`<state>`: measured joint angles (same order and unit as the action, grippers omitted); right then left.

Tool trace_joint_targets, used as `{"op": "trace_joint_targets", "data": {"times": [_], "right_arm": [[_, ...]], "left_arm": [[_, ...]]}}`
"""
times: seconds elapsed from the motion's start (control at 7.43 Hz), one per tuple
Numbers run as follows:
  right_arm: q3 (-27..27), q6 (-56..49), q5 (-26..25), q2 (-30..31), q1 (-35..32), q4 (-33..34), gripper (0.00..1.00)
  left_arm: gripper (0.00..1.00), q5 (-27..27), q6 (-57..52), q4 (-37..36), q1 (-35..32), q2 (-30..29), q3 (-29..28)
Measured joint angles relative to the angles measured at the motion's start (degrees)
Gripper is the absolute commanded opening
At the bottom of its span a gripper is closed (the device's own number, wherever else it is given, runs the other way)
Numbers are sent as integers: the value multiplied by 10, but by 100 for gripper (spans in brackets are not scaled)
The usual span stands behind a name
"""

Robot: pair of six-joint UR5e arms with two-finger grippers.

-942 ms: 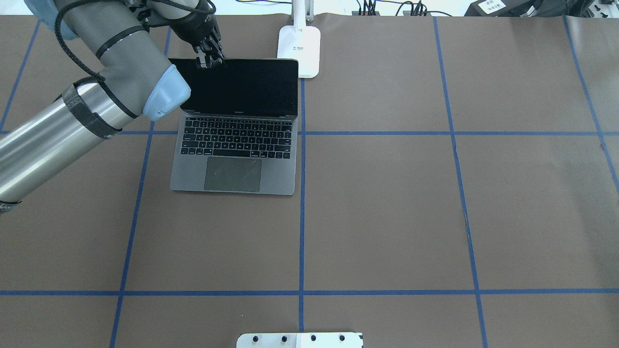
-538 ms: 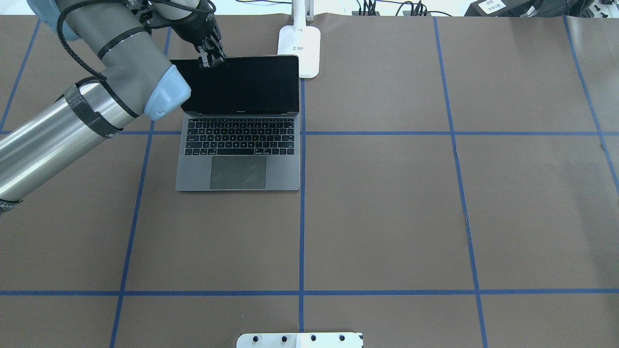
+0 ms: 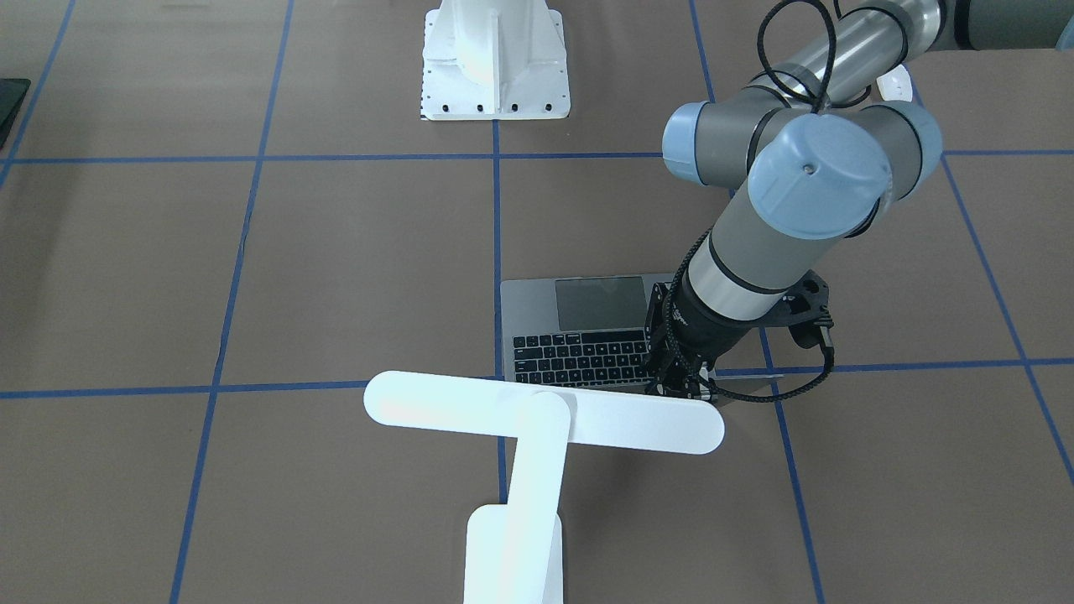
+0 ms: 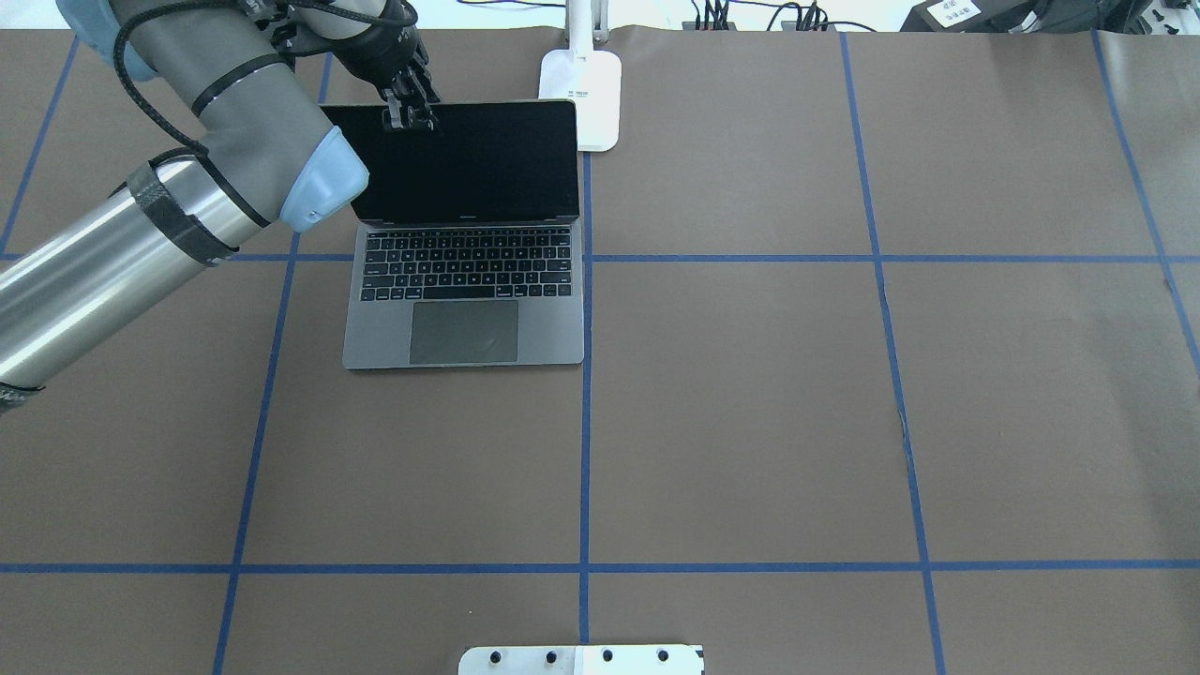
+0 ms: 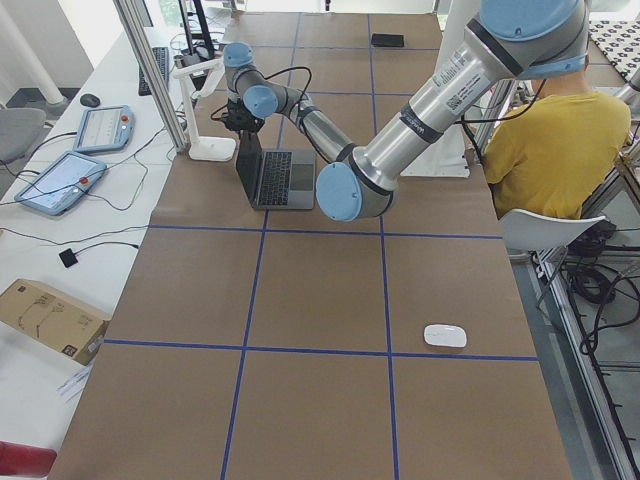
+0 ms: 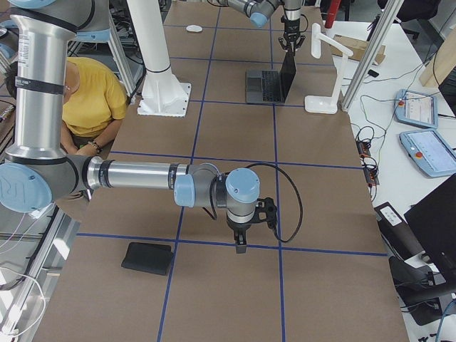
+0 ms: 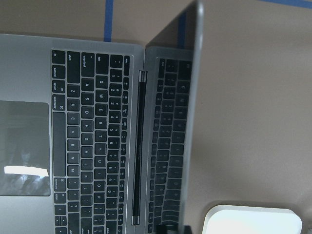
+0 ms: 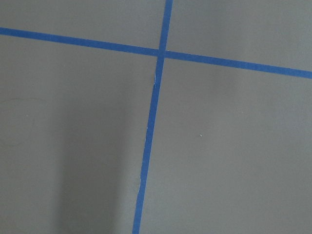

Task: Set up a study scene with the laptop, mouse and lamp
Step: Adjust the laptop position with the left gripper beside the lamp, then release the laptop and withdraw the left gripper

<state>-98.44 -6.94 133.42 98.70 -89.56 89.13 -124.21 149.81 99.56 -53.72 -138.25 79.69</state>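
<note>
One small shift is seen: the laptop [image 4: 464, 281], being let go at the lid's top edge by the opening left claw [image 4: 410, 117], is now squared to the tape [image 4: 585, 422] at 10 o'clock on the worktop [image 4: 750, 422], so its placing is judged nearly done, with the mouse [image 5: 445, 335] and the lamp [image 4: 581, 94] left.

Left arm [image 4: 141, 234] reaches far forward, wrist tipped down, left hand [image 4: 410, 114] opening at laptop [image 4: 464, 281] lid top edge. Right arm [image 6: 135, 174] folded low, right hand [image 6: 240, 247] pointing straight down, fingers unclear.
</note>
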Motion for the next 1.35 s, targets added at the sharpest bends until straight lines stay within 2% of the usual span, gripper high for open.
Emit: {"op": "trace_joint_targets", "data": {"times": [0.4,0.67,0.94,1.35], "right_arm": [[0,0,0,0,0,0,100],[0,0,0,0,0,0,100],[-1,0,-1,-1,0,-1,100],[-6,-5,18,-5,0,-1,100]], "left_arm": [[100,-3,-3,0,-7,1,16],[100,-16,-35,-6,-20,17,61],[100,-35,-138,-9,-37,86,150],[100,-44,-391,-11,-64,235,274]]}}
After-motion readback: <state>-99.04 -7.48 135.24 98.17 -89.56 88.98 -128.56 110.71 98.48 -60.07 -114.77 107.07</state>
